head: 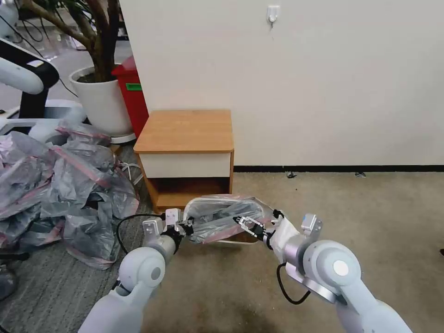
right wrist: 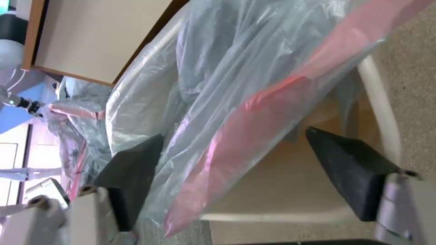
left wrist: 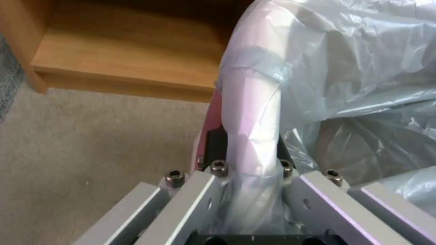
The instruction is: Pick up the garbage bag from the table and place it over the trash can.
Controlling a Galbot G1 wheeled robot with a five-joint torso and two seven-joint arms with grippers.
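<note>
- The bag (head: 222,217) is spread over the can (head: 240,239), which stands on the carpet (head: 351,212) just in front of the table (head: 185,132).
- In the head view the bag covers most of the can; part of the can's open mouth and its near rim show below the plastic.
- The left gripper (head: 185,227) is at the bag's left end, touching the plastic.
- In the left wrist view the left gripper (left wrist: 247,160) has its fingers (left wrist: 217,146) on either side of the can's rolled rim (left wrist: 254,112). Film from the bag (left wrist: 354,68) is wrapped over that rim. The jaws are closed on the bag and rim together.
- The right gripper (head: 248,225) is at the bag's right end, inside the can's opening.
- In the right wrist view the right gripper (right wrist: 240,170) has its dark pads (right wrist: 349,170) set well apart. The bag (right wrist: 218,85) and its pink band (right wrist: 254,136) pass between them. The jaws are open; neither pad presses the film.
- The cream rim of the can (right wrist: 381,112) runs beside one pad in the right wrist view.
- The table (left wrist: 127,58) shows its lower shelf just beyond the can in the left wrist view.
- A heap of bags (head: 55,185) lies on the floor to the left of the table.
- A red bin (head: 134,92) and a plant pot (head: 101,99) stand behind the heap, by the wall.
</note>
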